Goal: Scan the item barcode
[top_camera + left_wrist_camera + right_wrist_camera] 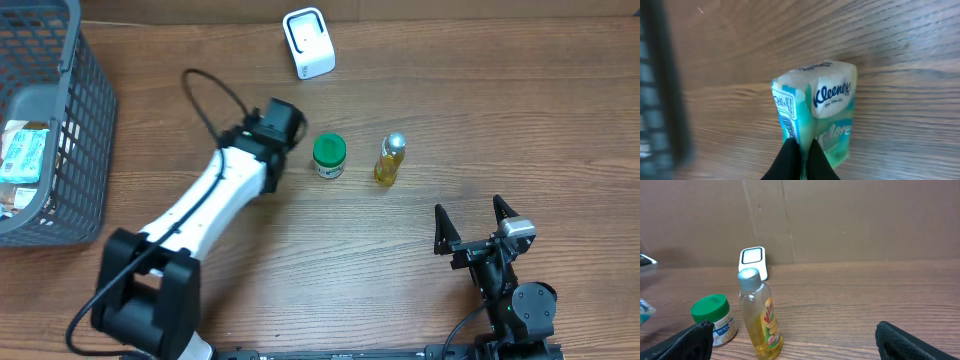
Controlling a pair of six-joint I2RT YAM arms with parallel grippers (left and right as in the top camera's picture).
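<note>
Two arms: the left one is stretched across the table (350, 270) toward its middle, the right one sits low at the near edge.
Left gripper (802, 146): jaws pinched tight on the lower edge of the tissue pack (822, 107).
Tissue pack: white and teal, Kleenex print facing the wrist camera, above the wood; lifted or resting, cannot tell.
Barcode (786, 124): fine dark stripes on the pack's left side panel, likely the code, too skewed to be sure.
Right gripper (468, 207): fingers spread wide, nothing between them.
Scanner (308, 42): white, upright at the far edge, well apart from the left gripper.
Green-lidded jar (329, 156): just beside the left gripper, on its right.
Yellow bottle (390, 160): silver cap, near the jar, between it and the right arm.
Basket (85, 130): grey mesh, far left, packets inside.
</note>
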